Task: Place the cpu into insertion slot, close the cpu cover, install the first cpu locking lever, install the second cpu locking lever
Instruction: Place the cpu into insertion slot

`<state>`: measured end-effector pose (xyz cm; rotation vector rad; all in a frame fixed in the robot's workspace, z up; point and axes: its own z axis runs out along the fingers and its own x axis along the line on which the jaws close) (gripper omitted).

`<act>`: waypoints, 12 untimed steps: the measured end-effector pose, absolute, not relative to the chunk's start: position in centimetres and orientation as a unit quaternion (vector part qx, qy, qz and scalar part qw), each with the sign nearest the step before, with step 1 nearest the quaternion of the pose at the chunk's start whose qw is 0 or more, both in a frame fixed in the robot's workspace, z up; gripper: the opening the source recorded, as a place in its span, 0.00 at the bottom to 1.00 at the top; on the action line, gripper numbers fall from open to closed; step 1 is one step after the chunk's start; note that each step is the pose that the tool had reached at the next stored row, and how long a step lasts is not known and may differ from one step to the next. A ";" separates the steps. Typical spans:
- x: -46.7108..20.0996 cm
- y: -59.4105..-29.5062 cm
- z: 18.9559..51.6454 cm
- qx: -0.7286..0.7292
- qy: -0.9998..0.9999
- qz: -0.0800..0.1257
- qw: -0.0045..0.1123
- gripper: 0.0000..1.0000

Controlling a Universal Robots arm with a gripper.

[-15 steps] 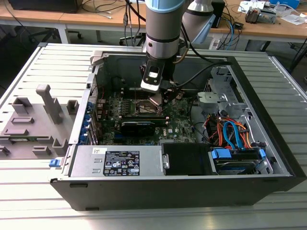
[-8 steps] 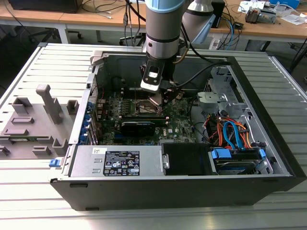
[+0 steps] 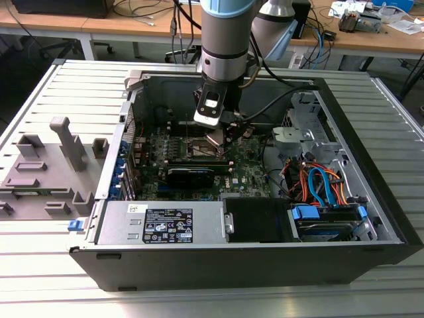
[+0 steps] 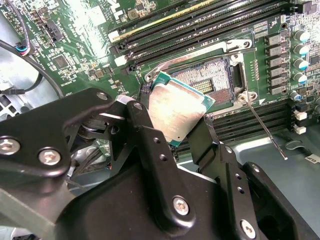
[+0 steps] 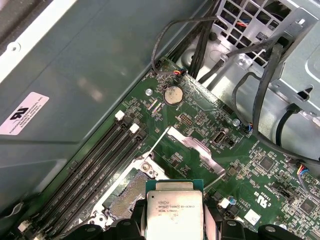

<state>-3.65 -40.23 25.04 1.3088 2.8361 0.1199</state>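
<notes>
cpu (image 4: 177, 110) silvery, tilted, just above open insertion slot (image 4: 207, 80); cpu cover (image 5: 192, 148) apparently lying open.

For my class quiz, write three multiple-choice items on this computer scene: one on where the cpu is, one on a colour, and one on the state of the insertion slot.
1. Where is the cpu?
A in a person's hand
B held by the gripper in the air, near the insertion slot
C lying on a desk

2. What colour is the circuit board around the insertion slot?
A green
B red
C white

3. In what state is the insertion slot?
A filled by a chip
B shut under a closed plate
C empty, its contact field bare

Answers:
1 B: the second wrist view shows the gripper clamping the cpu by its edges.
2 A: both wrist views show green board around the socket.
3 C: the bare contacts show beside the held cpu.
</notes>
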 end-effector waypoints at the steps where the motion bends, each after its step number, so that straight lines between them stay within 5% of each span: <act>1: -3.7 -40.2 25.0 0.419 0.907 0.038 0.008 0.55; 12: -3.7 -40.2 25.0 0.422 0.906 0.038 0.008 0.55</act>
